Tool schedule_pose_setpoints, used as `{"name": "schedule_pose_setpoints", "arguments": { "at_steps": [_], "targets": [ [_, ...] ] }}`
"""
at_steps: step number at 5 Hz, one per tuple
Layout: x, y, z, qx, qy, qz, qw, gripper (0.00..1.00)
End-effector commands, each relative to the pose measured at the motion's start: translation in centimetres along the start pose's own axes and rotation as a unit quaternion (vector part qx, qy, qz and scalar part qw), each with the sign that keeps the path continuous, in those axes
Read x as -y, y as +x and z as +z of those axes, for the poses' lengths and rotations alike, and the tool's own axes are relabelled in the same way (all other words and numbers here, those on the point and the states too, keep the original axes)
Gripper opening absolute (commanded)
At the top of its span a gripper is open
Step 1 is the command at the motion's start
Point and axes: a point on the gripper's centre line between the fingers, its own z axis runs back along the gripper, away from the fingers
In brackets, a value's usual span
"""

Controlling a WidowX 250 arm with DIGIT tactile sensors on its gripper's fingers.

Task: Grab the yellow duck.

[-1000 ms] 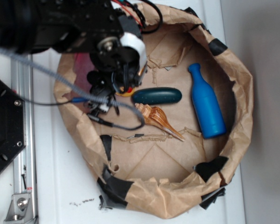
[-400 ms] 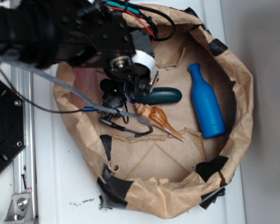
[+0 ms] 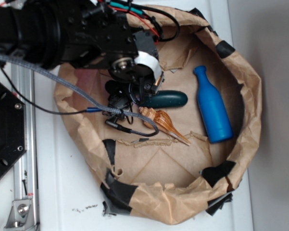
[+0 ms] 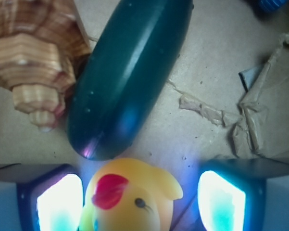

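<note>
1. In the wrist view the yellow duck (image 4: 130, 197) sits between the two lit fingers (image 4: 60, 202), with a narrow gap on each side of it.
2. Just ahead of the duck's head lies the dark green oval (image 4: 130, 72), its near end almost touching the duck; little room remains there.
3. The tan spiral seashell (image 4: 33, 57) lies against the oval's left side, closing that flank.
4. Bare brown paper (image 4: 221, 62) to the oval's right is open.
5. From outside, the blue bottle (image 3: 212, 106) lies well apart to the right; the crumpled paper wall (image 3: 250, 96) rings everything, and the lower floor is bare.
</note>
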Motion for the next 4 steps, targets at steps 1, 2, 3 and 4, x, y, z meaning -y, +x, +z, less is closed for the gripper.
{"name": "schedule_pose_setpoints", "arguments": {
  "at_steps": [1, 2, 3, 4],
  "targets": [
    [-1.1, -1.5, 0.3, -0.016, 0.019, 0.011, 1.0, 0.0],
    [-1.0, -1.6, 0.5, -0.019, 0.023, 0.008, 1.0, 0.0],
    [-0.7, -1.2, 3.1, -0.027, -0.002, 0.037, 0.999, 0.0],
    [-0.5, 0.3, 7.1, 0.021, 0.022, 0.073, 0.997, 0.0]
  ]
}}
